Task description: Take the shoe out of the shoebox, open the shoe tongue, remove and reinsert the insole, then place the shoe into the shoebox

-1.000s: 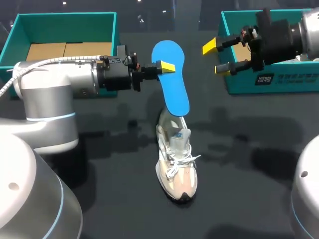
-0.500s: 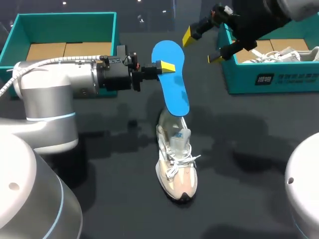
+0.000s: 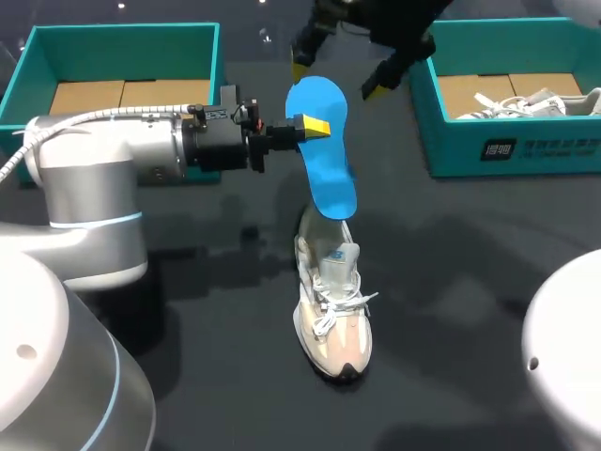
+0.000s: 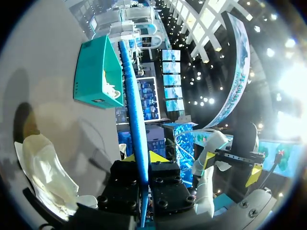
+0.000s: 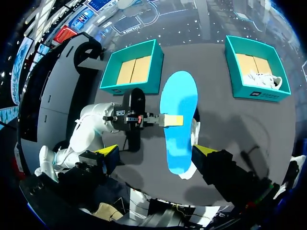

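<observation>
insole (image 3: pixel 324 141), bright blue, hangs over the middle of the dark surface (image 3: pixel 470 263), broad end far and narrow end near. the left pincer (image 3: pixel 305 125) comes in from the left and has its two yellow-tipped fingers pressed together on the insole's left edge, one above and one below. in the left wrist view the insole (image 4: pixel 136 124) shows edge-on, a thin blue strip clamped in that pincer (image 4: pixel 144 160) and running away from it.

the insole's near end meets the heel opening of the shoe (image 3: pixel 333 301); whether it sits inside cannot be told. the shoe is a pale sneaker standing upright on the surface with its toe pointing near and its laces loose. in the left wrist view the shoe (image 4: pixel 43 167) lies beside and below the pincer.

the right pincer (image 3: pixel 336 80) hovers above the far end of the insole, fingers spread wide, gripping nothing. its own view looks down between its tips (image 5: pixel 156 152) at the insole (image 5: pixel 178 120), the left pincer (image 5: pixel 170 120) and the shoe (image 5: pixel 194 129) showing just beside the insole.

the left shoebox (image 3: pixel 122 38), teal, stands at the far left with a cardboard floor. the right shoebox (image 3: pixel 488 150), also teal, stands at the far right and holds a second shoe (image 3: pixel 526 99).
</observation>
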